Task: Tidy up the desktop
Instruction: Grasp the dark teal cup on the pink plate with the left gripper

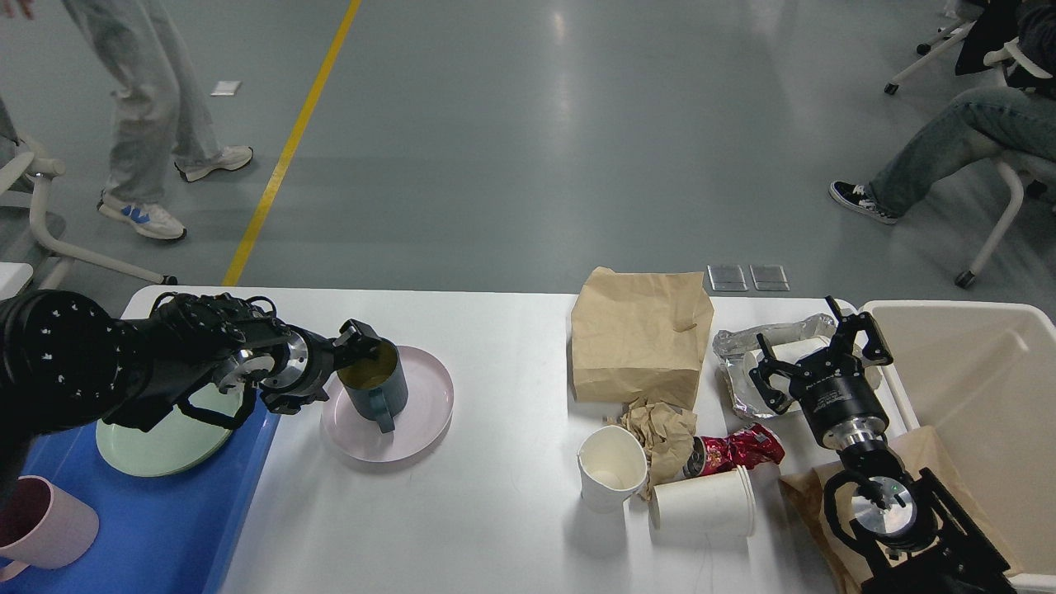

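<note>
The white desktop [495,503] carries dishes on the left and litter on the right. A dark teal mug [376,386] stands on a pink plate [421,412]. My left gripper [360,341] is at the mug's left rim; its fingers merge into one dark shape, so whether it grips the rim is unclear. My right gripper [815,351] hovers open over a foil tray [738,346], fingers spread and empty. A brown paper bag [639,338], crumpled brown paper [660,429], a red wrapper [738,450], an upright paper cup [612,469] and a fallen paper cup [705,501] lie between.
A blue tray [157,528] at the left edge holds a green plate [157,437] and a pink mug [41,524]. A cream bin [982,388] with brown paper inside stands at the right edge. A person walks on the floor beyond, and another sits far right.
</note>
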Motion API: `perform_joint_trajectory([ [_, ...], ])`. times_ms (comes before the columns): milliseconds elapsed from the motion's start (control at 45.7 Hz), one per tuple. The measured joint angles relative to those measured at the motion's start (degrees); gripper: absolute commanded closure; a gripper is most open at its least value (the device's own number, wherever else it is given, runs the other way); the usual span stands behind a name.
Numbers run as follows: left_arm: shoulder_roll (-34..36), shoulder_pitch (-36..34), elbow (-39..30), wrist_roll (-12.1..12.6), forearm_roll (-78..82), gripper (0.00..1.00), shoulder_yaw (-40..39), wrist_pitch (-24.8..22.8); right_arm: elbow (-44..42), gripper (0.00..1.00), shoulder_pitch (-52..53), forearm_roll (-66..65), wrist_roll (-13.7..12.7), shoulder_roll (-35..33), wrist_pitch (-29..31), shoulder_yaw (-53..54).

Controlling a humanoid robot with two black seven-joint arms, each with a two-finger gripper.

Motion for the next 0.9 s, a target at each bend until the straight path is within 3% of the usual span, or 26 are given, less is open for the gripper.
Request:
perform_joint_trajectory([
  [525, -0.1, 1.4, 0.1, 0.4, 3.7, 0.49, -1.2, 1.3, 0.1, 0.0, 0.0, 0.0, 0.0, 0.0, 0.0, 0.0],
  [657, -0.5, 1.6, 0.0, 0.7, 3.7, 0.72, -1.2, 1.1, 0.1, 0.0, 0.0, 0.0, 0.0, 0.0, 0.0, 0.0],
  [897, -0.5, 1.7, -0.7, 1.0, 4.0, 1.0, -0.7, 0.3, 0.1, 0.0, 0.0, 0.0, 0.0, 0.0, 0.0, 0.0],
])
